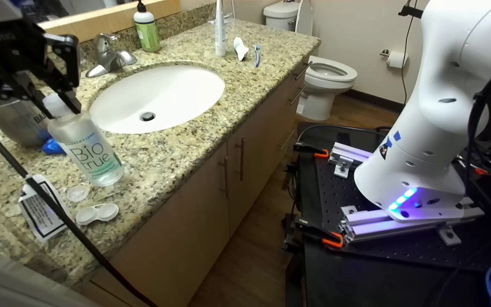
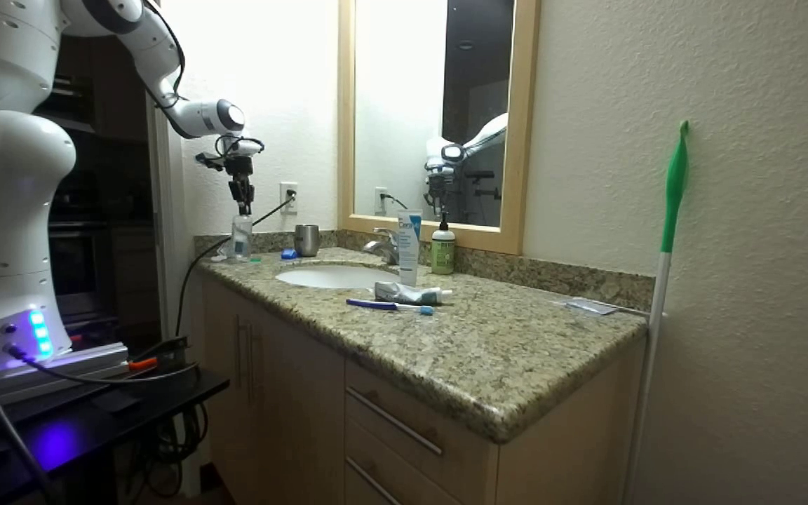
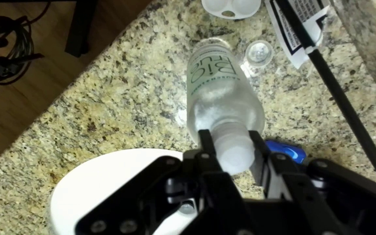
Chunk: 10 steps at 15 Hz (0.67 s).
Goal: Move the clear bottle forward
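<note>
Clear Biotrue bottle [image 1: 94, 157]; transparent plastic, printed label, white cap [image 3: 235, 153]. Location: upright on the granite table [image 1: 173, 147]. Jaws: pinching the cap from two sides.

Handling, judged: light to moderate, fill level unclear; smooth walls, likely to give under a squeeze, slippery if wet; not fragile. Hold: the stiff cap and neck suit; so high a grip may let the base drag or tip.

Surroundings, outward from the bottle:
Clear disc [image 1: 78, 193], just beside the base.
White contact-lens case [image 1: 97, 214], near the base.
Blue item [image 3: 286, 151], kind unclear, near.
Printed warning tag [image 1: 41, 213] on a black cord [image 3: 341, 98], near.
Oval sink [image 1: 177, 94], near.
Metal cup [image 1: 18, 123], farther, on the blue item's side.
Faucet [image 1: 110, 59], farther.
Upright CeraVe tube [image 2: 408, 254], green soap pump bottle [image 1: 148, 36], crumpled toothpaste tube [image 2: 404, 293], toothbrush [image 2: 379, 305]: all well apart.

Obstruction, judged: which way "forward" runs cannot be told. Toward the cup, the blue item may be struck; toward the lens case, the case itself and perhaps the disc; the cord could snag.
</note>
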Motion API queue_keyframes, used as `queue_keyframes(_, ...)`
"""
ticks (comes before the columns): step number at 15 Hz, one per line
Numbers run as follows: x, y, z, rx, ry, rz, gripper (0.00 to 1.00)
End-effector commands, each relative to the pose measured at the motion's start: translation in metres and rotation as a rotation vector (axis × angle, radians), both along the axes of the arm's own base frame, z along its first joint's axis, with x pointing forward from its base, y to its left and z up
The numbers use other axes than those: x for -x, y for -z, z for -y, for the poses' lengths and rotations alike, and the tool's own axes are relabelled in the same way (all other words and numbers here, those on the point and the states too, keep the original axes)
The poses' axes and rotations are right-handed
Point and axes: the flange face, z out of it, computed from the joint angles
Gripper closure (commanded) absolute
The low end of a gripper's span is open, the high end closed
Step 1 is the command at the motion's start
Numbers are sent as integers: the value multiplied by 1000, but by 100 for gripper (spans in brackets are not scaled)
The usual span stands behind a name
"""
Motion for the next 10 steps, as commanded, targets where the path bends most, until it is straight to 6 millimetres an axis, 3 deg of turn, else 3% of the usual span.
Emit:
queue_keyframes(1,7,-9,15,-39,30,37,93)
queue_keyframes(10,18,-4,17,-83,91,-26,93)
